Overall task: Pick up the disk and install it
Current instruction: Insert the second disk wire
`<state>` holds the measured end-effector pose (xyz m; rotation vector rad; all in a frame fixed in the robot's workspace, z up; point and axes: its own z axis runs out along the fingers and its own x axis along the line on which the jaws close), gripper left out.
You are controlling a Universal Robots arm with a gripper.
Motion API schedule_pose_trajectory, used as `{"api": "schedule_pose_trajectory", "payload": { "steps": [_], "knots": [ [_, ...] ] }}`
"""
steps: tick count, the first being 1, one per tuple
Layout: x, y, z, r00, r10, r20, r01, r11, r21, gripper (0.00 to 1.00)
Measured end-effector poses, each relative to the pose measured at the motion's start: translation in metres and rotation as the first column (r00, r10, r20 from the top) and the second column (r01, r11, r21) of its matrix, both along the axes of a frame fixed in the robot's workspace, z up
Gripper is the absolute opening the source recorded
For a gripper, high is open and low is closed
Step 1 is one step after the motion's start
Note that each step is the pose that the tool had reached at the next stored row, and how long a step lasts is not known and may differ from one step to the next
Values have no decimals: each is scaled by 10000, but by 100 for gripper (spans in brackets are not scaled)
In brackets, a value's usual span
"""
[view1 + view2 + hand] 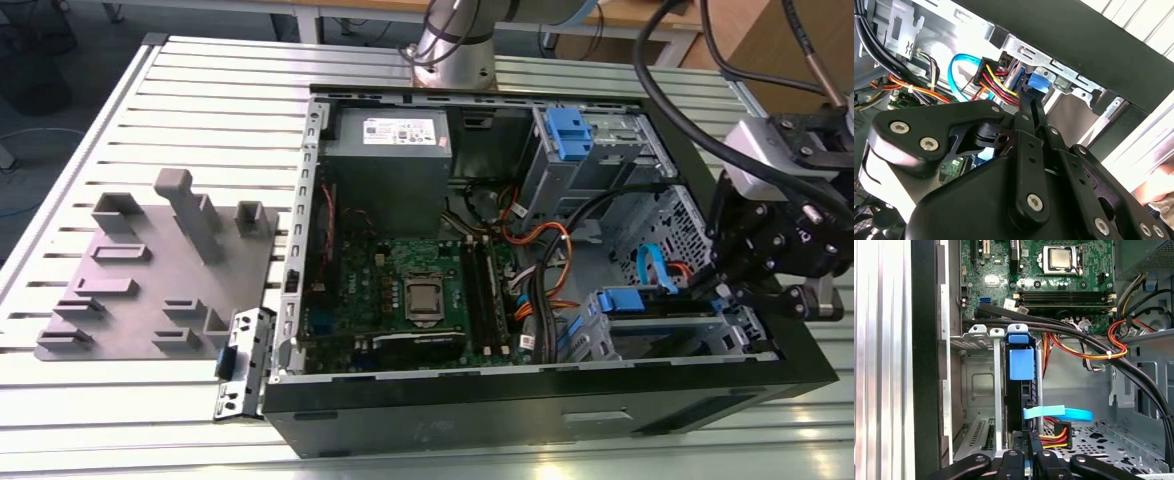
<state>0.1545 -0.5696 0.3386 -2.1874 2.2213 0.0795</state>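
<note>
the gripper [731,290] reaches into the open computer case [534,400] at the corner on the exterior view's right, close to the case's near wall. in the first wrist view the disk [1021,390] stands on edge in the drive cage [976,390], its blue carrier frame showing as a blue tab at the cage's mouth, with a bare metal slot just beside it. the black fingers [1019,462] sit at the disk's rear end and appear to be pressed together on its thin edge, though the contact itself is partly hidden by the linkage. right at that end a light-blue flat cable [1059,413] curls across, and a bundle of red, yellow and black power wires [1054,435] ends in a black plug touching the same spot. thick black cables [1079,337] run across the cage's mouth between the disk and the motherboard [400,290]. in the exterior view a grey power supply [390,140] sits at the case's far end, a second blue-tabbed bay [567,135] is near it, and a grey fixture plate [147,270] with upright blocks lies on the slatted bench [200,90], well apart from the gripper.
</note>
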Motion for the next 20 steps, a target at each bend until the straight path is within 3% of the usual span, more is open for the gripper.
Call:
{"api": "schedule_pose_trajectory", "payload": {
  "steps": [4,20],
  "knots": [
    [-14,30,-1,10000,-2,0,2,10000,0,16],
    [-40,34,-30,10000,-3,0,3,10000,0,16]
  ]
}}
